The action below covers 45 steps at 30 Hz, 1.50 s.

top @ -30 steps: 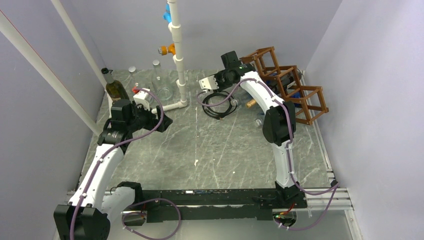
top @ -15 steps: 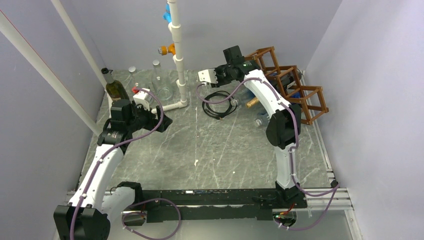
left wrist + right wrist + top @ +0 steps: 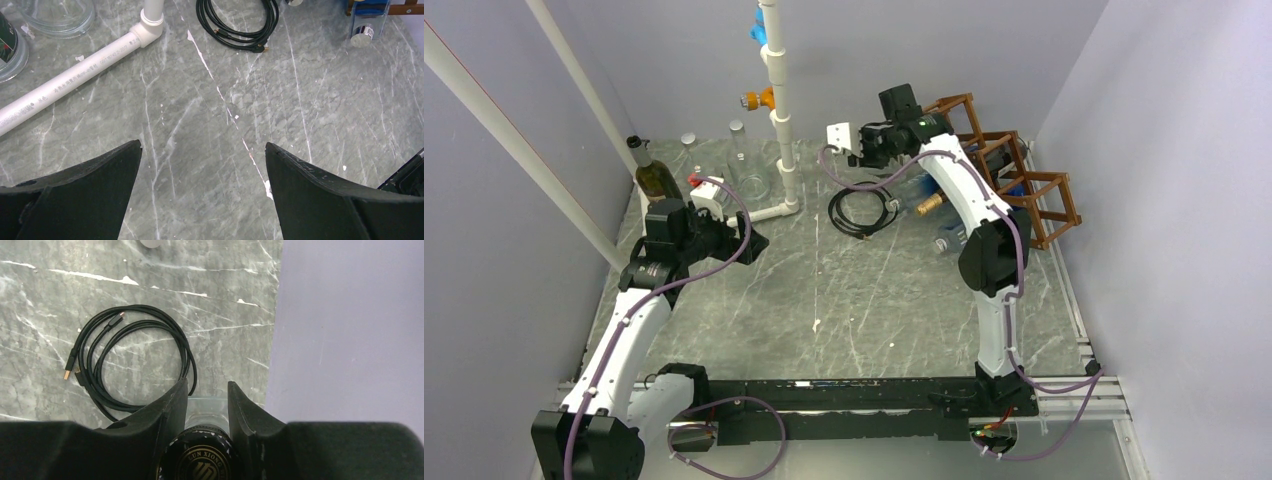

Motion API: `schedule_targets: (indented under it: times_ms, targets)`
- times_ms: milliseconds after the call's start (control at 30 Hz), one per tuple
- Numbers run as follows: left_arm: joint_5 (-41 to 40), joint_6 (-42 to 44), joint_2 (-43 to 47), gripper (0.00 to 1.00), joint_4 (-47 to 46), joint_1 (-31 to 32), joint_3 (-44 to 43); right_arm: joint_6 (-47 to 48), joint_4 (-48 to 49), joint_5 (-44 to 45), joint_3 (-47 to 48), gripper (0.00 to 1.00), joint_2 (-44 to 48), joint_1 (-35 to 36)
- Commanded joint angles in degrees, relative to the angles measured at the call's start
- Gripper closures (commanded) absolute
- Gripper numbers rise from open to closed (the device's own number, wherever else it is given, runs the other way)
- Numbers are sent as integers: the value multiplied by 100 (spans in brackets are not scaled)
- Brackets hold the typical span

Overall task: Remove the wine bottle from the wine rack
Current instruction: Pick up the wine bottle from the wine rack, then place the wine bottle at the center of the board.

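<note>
Open room: the broad middle of the table (image 3: 854, 300), between the two arms, is open marble; the objects gather along the back and the right side.
Right side: the wine rack (image 3: 1044, 178) stands close to the right wall, its square frames set in a stepped row.
Back left: a dark bottle (image 3: 656, 180) stands upright near the corner, with a glass jar (image 3: 749, 182) and a white pipe (image 3: 75, 82) nearby.
Under the right arm: a black cable coil (image 3: 135, 360) lies flat on the marble. A gold-capped bottle (image 3: 927, 205) lies between the coil and the rack.
Right gripper (image 3: 206, 385): clamped on the wine bottle (image 3: 202, 462). One finger sits on each side of the bottle's top end, and its black cap with gold lettering faces the wrist camera.
Bottle and rack: the right gripper is above the table, behind the cable coil, clear of the rack to its left. The arm hides the bottle's body from above, but it hangs in the grip and does not rest in a cell.
Left gripper (image 3: 202, 146): jaws spread wide with nothing between them, over bare marble and well apart from the rack.
Surface: grey-green marble with white veins and flecks.
Room: pale lilac walls (image 3: 1144, 150) close in on the left, back and right.
</note>
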<state>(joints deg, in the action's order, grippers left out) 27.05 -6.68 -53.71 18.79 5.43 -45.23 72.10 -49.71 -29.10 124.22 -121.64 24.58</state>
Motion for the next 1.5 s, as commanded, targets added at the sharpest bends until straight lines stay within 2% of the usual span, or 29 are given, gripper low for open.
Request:
schedule_targets:
  times_ms: [0, 967, 1467]
  targets:
    - [-23, 70, 98, 1, -29, -25, -204, -265, 778, -331, 607, 100, 484, -171]
    - [64, 81, 89, 1, -59, -42, -205, -2681, 1252, -1497, 751, 100, 792, -149]
    - [442, 118, 140, 1, -186, -51, -188, -3563, 1059, -1896, 410, 100, 1113, 369]
